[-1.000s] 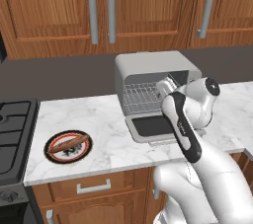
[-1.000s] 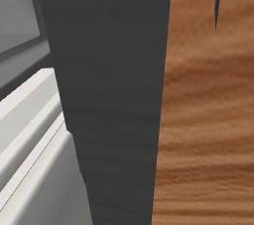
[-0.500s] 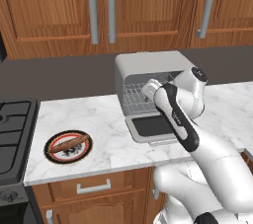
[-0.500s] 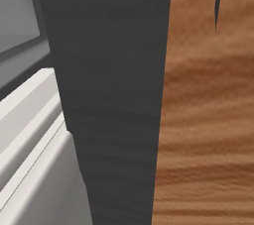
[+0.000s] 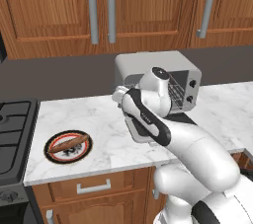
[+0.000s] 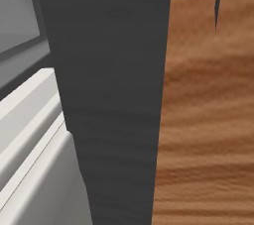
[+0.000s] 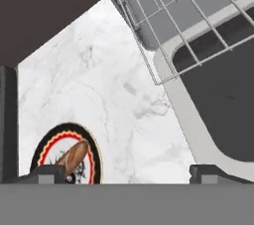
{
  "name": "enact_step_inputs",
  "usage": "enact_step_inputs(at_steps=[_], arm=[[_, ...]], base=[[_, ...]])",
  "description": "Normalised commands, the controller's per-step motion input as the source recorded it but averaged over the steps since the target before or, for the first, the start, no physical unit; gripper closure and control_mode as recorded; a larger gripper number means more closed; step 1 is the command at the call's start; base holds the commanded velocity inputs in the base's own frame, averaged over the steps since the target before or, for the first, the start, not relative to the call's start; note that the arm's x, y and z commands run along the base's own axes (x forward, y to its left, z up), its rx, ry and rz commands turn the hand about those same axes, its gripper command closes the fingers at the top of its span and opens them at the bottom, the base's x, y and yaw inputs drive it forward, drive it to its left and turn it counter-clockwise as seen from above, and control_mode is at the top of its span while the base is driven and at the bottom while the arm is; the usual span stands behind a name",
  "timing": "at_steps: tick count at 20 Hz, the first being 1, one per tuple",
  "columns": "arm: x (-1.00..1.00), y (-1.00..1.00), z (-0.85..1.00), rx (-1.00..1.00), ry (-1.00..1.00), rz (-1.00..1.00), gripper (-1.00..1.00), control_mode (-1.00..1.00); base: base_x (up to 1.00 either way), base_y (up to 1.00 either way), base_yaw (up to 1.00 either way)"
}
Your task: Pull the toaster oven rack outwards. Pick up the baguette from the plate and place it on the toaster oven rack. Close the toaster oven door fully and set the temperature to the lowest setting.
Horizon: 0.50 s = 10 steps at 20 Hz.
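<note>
The gripper (image 7: 126,172) hangs with its jaws spread wide and nothing between them, above the marble desk (image 5: 99,119). The baguette (image 5: 69,143) lies on the plate (image 5: 52,154) at the desk's left. The toaster oven rack (image 7: 198,16) juts out over the lowered toaster oven door (image 7: 223,95); the arm probably hides much of the toaster oven (image 5: 148,62) in the left base view.

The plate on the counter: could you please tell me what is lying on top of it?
The baguette lies across the plate, hiding part of its dark centre pattern. In the hand view the tool's fingertip covers the baguette's lower end.
</note>
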Motion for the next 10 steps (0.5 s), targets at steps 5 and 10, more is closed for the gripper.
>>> enact_step_inputs(at_steps=[5, 10], arm=[[0.17, 0.95, -0.02, -0.23, 0.14, 0.05, -1.0, -1.0], [0.02, 0.53, 0.0, -0.16, 0.1, 0.0, -1.0, -1.0]], base=[[0.0, 0.0, 0.0], [0.0, 0.0, 0.0]])
